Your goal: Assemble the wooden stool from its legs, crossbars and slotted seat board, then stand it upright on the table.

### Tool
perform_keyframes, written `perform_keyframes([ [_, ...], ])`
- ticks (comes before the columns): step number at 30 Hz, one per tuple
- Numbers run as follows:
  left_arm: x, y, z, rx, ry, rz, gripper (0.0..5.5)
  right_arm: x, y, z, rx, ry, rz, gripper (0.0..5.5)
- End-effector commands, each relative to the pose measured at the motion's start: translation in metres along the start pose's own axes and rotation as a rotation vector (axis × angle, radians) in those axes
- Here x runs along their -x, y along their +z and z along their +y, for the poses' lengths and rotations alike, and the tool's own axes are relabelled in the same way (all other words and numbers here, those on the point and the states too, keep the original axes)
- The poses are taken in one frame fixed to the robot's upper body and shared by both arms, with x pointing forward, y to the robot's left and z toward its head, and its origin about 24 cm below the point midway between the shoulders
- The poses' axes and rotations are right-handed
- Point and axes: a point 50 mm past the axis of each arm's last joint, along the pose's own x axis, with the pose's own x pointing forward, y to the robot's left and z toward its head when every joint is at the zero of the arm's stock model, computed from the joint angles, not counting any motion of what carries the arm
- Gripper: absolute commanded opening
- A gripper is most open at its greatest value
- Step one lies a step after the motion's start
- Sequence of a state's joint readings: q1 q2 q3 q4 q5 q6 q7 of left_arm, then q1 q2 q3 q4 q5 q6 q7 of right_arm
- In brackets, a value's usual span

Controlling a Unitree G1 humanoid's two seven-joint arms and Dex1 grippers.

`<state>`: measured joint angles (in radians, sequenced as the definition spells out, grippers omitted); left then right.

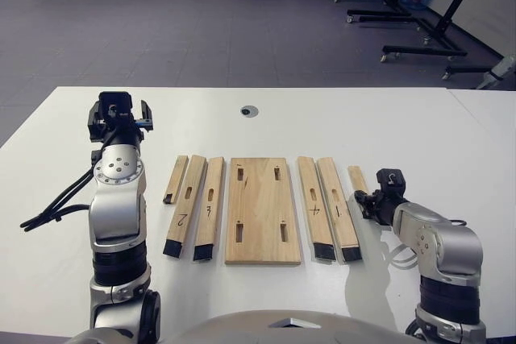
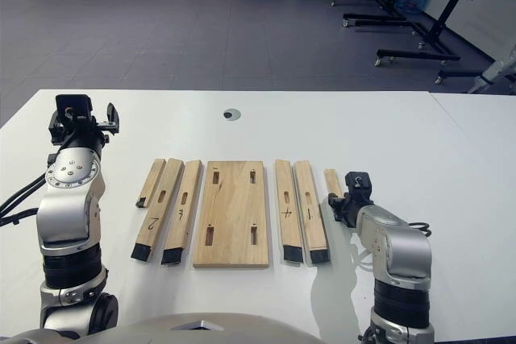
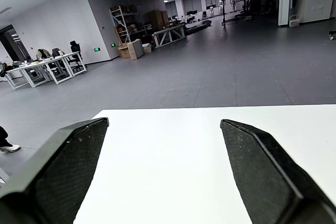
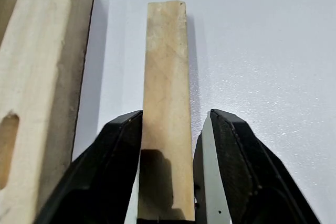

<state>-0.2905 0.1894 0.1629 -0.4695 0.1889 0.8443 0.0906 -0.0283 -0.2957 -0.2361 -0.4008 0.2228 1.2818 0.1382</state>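
Observation:
The slotted seat board [image 1: 262,209] lies flat at mid-table. Two legs [image 1: 185,203] [image 1: 209,207] and a short crossbar [image 1: 175,179] lie to its left. Two more legs [image 1: 314,205] [image 1: 337,207] lie to its right, with a second short crossbar [image 1: 357,178] beyond them. My right gripper [image 1: 364,197] is low at that crossbar's near end. In the right wrist view its open fingers [image 4: 118,145] straddle the crossbar [image 4: 167,66], with a small gap on one side. My left gripper [image 1: 119,110] is raised over the table's far left, open and holding nothing [image 3: 164,123].
A round cable hole [image 1: 250,110] sits in the white table [image 1: 451,142] near its far edge. Black cables [image 1: 56,203] hang beside my left arm. Bare tabletop lies beyond the parts and on the far right.

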Motion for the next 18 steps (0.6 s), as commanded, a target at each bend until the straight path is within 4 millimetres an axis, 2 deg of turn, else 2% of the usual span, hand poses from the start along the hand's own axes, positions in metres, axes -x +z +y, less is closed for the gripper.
perform_keyframes([
  [1, 0.000, 0.006, 0.002, 0.000, 0.016, -0.010, 3.93, -0.005, -0.027, 0.007, -0.001, 0.042, 0.152, 1.60],
  [3, 0.000, 0.006, 0.002, 0.007, 0.014, -0.001, 3.93, -0.005, -0.027, 0.007, 0.007, 0.045, 0.151, 1.28],
  [8, -0.001, 0.003, 0.002, 0.027, -0.011, 0.031, 3.93, -0.006, -0.028, 0.002, 0.038, 0.030, 0.146, 1.28],
  [11, -0.002, 0.002, 0.000, 0.071, -0.041, 0.056, 3.93, -0.007, -0.017, -0.003, 0.022, 0.033, 0.105, 1.28],
  [14, -0.005, -0.003, -0.004, 0.200, -0.137, 0.147, 3.93, -0.007, 0.022, -0.016, 0.023, 0.024, -0.015, 1.28],
  [18, -0.008, -0.004, -0.005, 0.318, -0.252, 0.210, 3.93, 0.001, 0.092, -0.028, 0.035, 0.030, -0.222, 1.28],
])
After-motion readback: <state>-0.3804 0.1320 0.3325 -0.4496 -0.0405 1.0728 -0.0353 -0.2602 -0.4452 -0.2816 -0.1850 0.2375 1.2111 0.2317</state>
